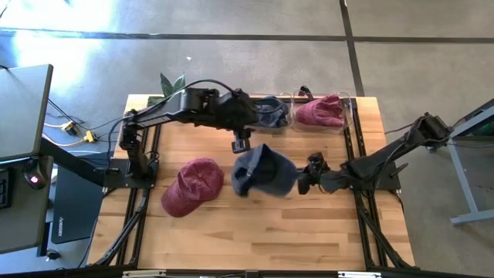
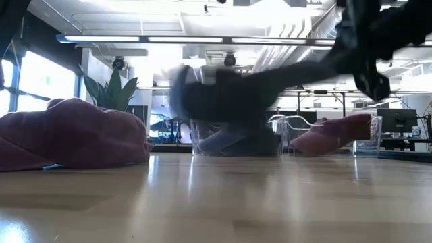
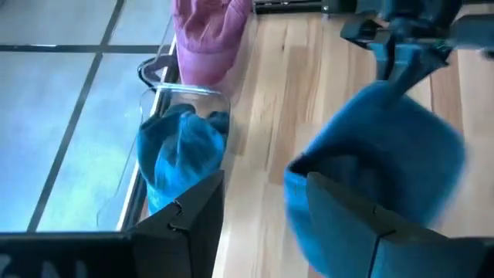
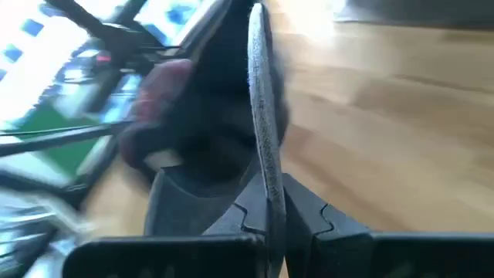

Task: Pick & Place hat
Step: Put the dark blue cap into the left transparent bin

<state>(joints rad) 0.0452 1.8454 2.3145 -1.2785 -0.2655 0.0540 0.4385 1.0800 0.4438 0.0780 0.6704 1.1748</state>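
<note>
A dark blue hat (image 1: 262,171) is at the table's middle, with my right gripper (image 1: 306,179) shut on it from the right. In the low view this hat (image 2: 223,94) shows blurred, above the tabletop. My left gripper (image 1: 241,144) hovers open just beyond the hat's far side, with nothing between its fingers (image 3: 197,220). A dark red hat (image 1: 193,185) lies on the wood to the left. At the far edge, one clear bin holds another blue hat (image 1: 270,113) and a second holds a pink-red hat (image 1: 320,113). My right gripper pinches the blue hat's thin brim edge (image 4: 262,162) between its two fingers. It comes from the table's right side, slanting slightly down. The brim stands on edge between the fingers, and the crown (image 1: 258,174) reaches toward the table's left, seemingly clear of the wood.
The two clear bins (image 1: 349,104) stand side by side along the far edge. A green plant (image 1: 171,82) sits at the far left corner. Bare wood (image 1: 255,232) stretches along the near side.
</note>
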